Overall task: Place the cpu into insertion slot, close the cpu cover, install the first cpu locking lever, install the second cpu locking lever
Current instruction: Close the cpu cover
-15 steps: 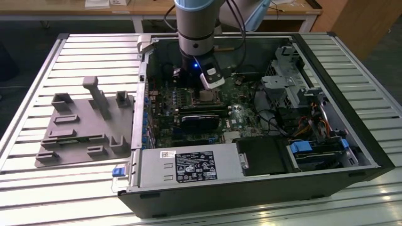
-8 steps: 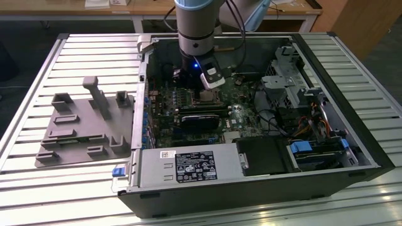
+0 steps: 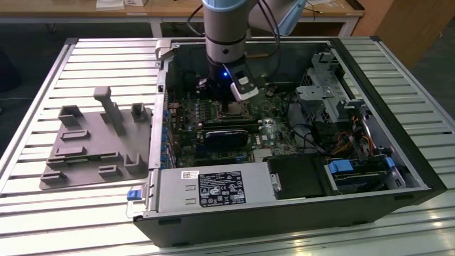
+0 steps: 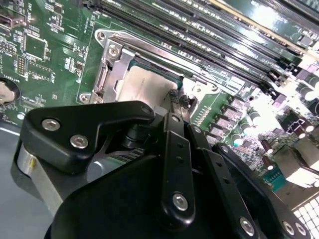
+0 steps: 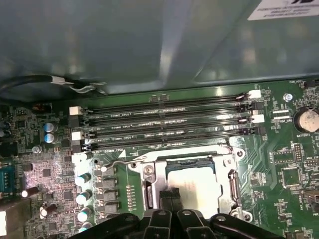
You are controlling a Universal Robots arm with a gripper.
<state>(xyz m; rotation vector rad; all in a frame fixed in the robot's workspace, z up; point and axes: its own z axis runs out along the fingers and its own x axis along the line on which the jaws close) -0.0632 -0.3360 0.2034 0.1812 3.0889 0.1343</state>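
Observation:
In the exterior view my gripper [image 3: 226,104] reaches down into the open computer case [image 3: 398,176], right over the insertion slot [image 3: 229,111]. The cpu [image 5: 199,186] lies in the slot, its pale silvery face up, also seen in the second wrist view [image 4: 144,82]. The shiny cpu cover [image 5: 233,186] appears to lie down around the chip. A thin wire locking lever [image 5: 119,163] runs along one side of the socket. My gripper [image 5: 171,195] is shut, its black fingertips [image 4: 172,102] pressed together at the socket's edge beside the chip with nothing visible between them.
Several long memory slots [image 5: 164,124] run beside the socket, with a row of capacitors [image 5: 82,179] and a coin battery [image 5: 305,119] nearby. The case wall [image 5: 149,45] rises behind them. A grey fixture [image 3: 92,144] lies on the slatted table on the exterior view's left.

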